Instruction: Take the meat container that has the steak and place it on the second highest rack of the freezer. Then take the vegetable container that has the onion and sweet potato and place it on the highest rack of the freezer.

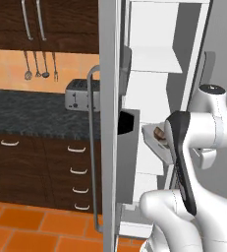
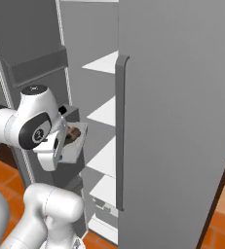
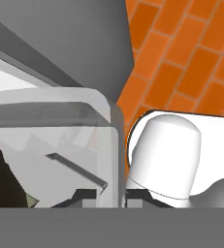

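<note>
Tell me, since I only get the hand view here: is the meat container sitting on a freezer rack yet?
Observer: Not yet. The meat container hangs at the open front of the freezer, resting on no rack.
Operator: Is the steak in it?
Observer: Yes, the brown steak lies inside it.
Operator: Where is the door?
Observer: The freezer door stands open on the arm's left, and the white racks are in plain sight past the container.

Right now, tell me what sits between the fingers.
The clear wall of the meat container is pinched between the fingers, seen in the hand view.
</note>
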Robot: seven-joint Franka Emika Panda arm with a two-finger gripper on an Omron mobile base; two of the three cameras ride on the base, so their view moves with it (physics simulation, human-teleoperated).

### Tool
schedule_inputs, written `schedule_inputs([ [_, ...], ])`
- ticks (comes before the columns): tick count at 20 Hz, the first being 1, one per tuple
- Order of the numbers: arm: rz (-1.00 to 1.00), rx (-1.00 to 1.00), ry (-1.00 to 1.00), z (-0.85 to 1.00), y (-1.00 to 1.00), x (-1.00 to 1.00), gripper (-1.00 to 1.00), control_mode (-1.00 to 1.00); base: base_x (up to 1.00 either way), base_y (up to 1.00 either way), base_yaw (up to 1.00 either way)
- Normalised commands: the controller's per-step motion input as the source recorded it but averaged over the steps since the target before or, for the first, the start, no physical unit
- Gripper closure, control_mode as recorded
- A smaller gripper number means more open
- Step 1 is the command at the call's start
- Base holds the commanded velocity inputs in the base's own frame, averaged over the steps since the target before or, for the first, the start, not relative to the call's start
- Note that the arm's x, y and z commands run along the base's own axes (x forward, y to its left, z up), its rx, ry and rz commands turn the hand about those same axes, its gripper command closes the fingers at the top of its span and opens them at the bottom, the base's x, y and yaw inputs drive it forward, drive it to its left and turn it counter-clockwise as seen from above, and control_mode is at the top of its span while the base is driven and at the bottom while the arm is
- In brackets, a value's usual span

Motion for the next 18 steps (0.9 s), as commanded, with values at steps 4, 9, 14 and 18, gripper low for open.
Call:
schedule_inputs([
  [4, 0.0, 0.0, 0.0, 0.0, 0.0, 0.0, 1.0, 1.0, 0.53, -0.36, 0.0],
  [9, 0.0, 0.0, 0.0, 0.0, 0.0, 0.0, 1.0, 1.0, 0.05, -0.44, -0.01],
  [14, 0.0, 0.0, 0.0, 0.0, 0.0, 0.0, 1.0, 1.0, 0.04, -0.5, 0.0],
  [18, 0.0, 0.0, 0.0, 0.0, 0.0, 0.0, 1.0, 1.0, 0.36, -0.23, 0.0],
])
